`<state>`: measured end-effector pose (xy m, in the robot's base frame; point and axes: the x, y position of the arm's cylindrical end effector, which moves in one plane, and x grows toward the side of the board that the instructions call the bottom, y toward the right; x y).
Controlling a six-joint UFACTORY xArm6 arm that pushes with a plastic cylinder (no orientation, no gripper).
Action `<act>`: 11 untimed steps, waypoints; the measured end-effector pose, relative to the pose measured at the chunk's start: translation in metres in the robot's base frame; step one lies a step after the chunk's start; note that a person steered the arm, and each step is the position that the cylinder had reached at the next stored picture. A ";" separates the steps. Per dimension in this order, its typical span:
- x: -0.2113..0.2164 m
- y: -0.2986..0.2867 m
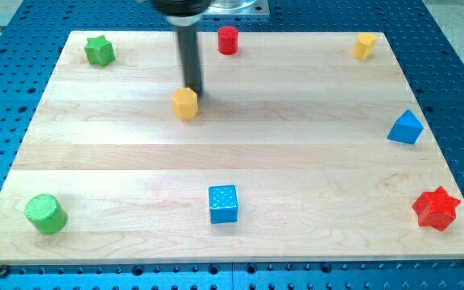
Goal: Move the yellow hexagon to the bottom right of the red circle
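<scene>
Rod tip at the yellow hexagon, push toward the red circle apparently just starting.

The tip [192, 87] sits at the upper right edge of the yellow hexagon [184, 104], touching or just off it, in the upper middle of the wooden board [296, 161]. There are no fingers to report: the arm ends in a bare rod. The red circle [228, 39], a short cylinder, stands near the top edge, up and to the right of the hexagon. Judged from this, the hexagon has yet to travel. The next move calls for the tip to get round to the block's lower left side, then drive it up and rightward to stop just below and right of the cylinder without knocking it. No containers are present. Elsewhere lie a green star [99, 51], a second yellow block [365, 46], a blue triangular block [406, 128], a red star [436, 208], a blue cube [222, 204] and a green cylinder [46, 214].
</scene>
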<state>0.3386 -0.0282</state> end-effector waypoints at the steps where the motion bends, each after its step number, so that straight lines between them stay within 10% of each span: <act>1: -0.026 0.080; 5: 0.007 -0.124; 6: 0.053 -0.094; 11: 0.023 0.157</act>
